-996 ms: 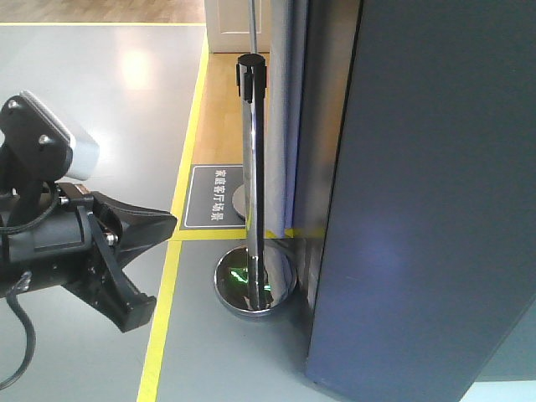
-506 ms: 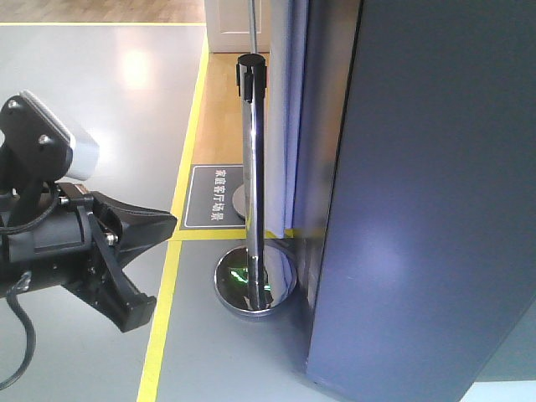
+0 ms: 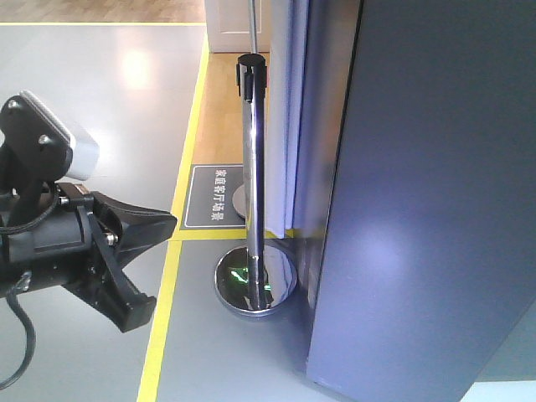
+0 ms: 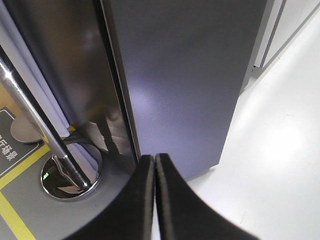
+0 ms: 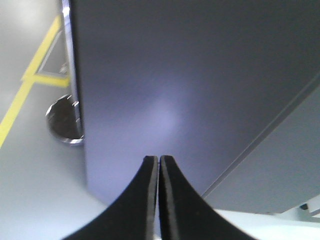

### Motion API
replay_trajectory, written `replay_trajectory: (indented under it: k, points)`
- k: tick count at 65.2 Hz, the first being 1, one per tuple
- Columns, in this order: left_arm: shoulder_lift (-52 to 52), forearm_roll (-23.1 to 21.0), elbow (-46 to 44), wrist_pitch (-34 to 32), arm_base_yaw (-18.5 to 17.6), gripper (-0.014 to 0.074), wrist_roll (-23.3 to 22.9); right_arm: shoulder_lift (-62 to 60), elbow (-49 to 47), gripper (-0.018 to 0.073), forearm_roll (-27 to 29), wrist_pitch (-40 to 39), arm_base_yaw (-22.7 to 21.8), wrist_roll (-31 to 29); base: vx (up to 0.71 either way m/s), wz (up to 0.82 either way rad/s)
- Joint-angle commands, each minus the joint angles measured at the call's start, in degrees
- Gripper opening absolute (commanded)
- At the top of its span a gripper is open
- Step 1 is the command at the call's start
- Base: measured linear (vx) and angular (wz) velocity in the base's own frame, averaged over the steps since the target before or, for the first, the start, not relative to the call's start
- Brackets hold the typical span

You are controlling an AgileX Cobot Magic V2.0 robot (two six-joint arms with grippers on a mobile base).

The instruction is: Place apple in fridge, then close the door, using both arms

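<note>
1. Two grippers show, both with fingers pressed together and nothing between them: the left gripper (image 4: 154, 165) points at the fridge's lower corner, and the right gripper (image 5: 159, 167) points at the broad dark face of the door (image 5: 190, 90).
2. No apple shows in any view, so I cannot tell whether it already lies inside.
3. Dark grey panelling of the fridge (image 3: 435, 209) fills the right of the front view. Its white interior is hidden, and the door looks shut or nearly so, though only a thin seam shows in the left wrist view.
4. Handling, as a judgement: the door is a tall, stiff, heavy slab with a smooth, glossy skin that would let pads slide. It wants a flat push far from the hinge, not a pinch.
5. Beside the fridge stands a chrome post (image 3: 253, 167) on a round base, close enough for the left arm to clip.
</note>
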Motion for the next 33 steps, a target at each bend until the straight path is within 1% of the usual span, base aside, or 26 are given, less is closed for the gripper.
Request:
replay_trajectory:
  k: [1,11,14,20,26,33]
  points:
    - [-0.88,-0.93,-1.26,-3.18,0.05,-0.0006,-0.07,3.12,-5.07,-0.0003,-6.08,-3.91,0.08,4.06,0.00,0.00]
    - [-0.88,-0.93,-1.26,-3.18,0.05,-0.0006,-0.07,9.05,-11.68,-0.0003,-7.60,-3.99,-0.74,4.68,0.00,0.00]
    - [-0.88,-0.93,-1.26,-3.18,0.05,-0.0006,-0.07,11.33,-13.77,-0.0003,-7.60,-4.14,-2.13,4.68,0.00,0.00]
    - [-0.88,-0.93,-1.26,-3.18,0.05,-0.0006,-0.07,15.21,-17.68,-0.0003,-6.97,-5.14,-6.51,3.72,0.00,0.00]
    - [-0.88,-0.93,-1.26,-3.18,0.05,-0.0006,-0.07,18.45,-20.88,-0.0003,-3.52,-7.34,-10.80,0.47,0.00,0.00]
    - [-0.88,-0.93,-1.26,-3.18,0.05,-0.0006,-0.07,22.92,-25.25,-0.0003,4.37,-9.84,-16.71,-5.79,0.00,0.00]
